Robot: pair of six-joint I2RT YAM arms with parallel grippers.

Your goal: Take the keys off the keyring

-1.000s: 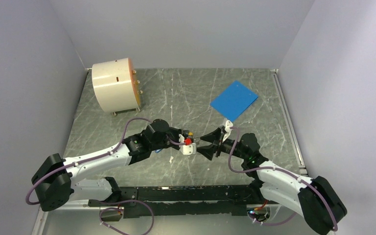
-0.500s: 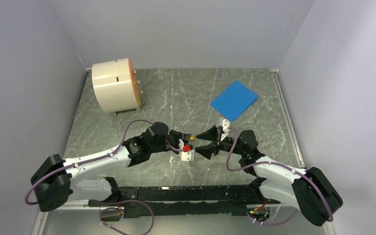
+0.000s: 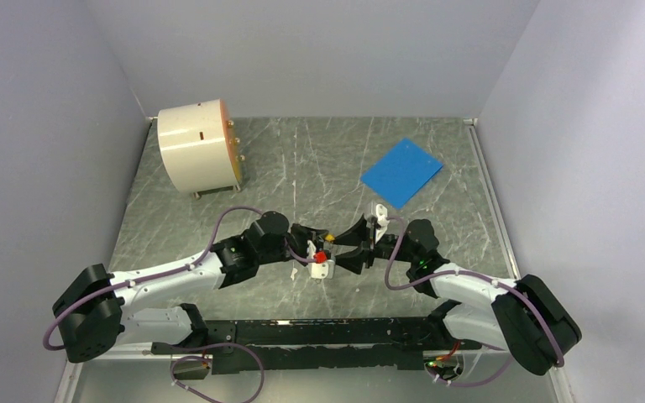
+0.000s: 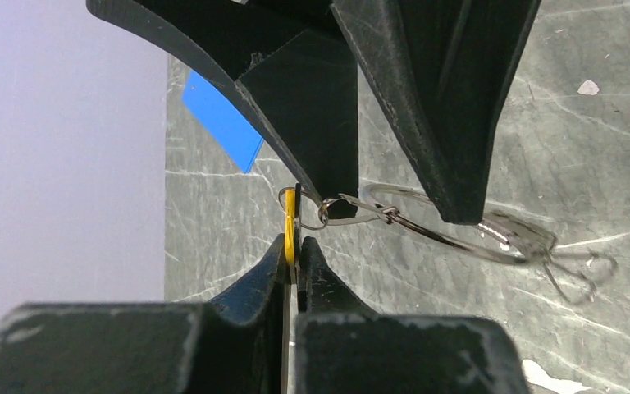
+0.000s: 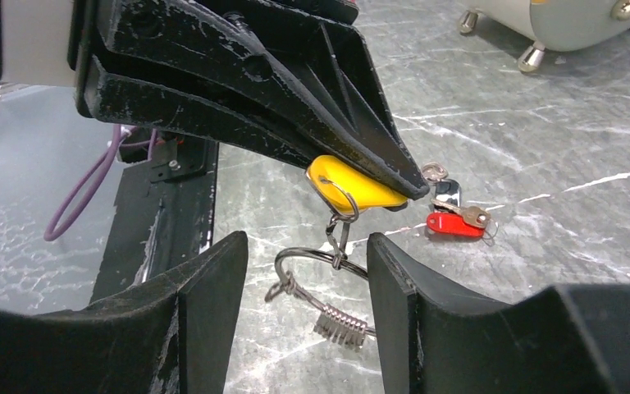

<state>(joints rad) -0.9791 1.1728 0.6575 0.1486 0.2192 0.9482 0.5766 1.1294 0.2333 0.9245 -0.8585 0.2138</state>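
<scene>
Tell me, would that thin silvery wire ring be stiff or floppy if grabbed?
The thin silvery wire ring probably swings freely: it dangles by small loops from the yellow plastic tag pinched in the left gripper. The wire itself likely keeps its round shape. Being thin, smooth metal, it may slip.

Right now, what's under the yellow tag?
A small loop, then the keyring, hanging between the open fingers of the right gripper, with a coiled spring lowest. The left gripper, shut on the yellow tag, hides its upper part.

Ylw key, red key
</scene>
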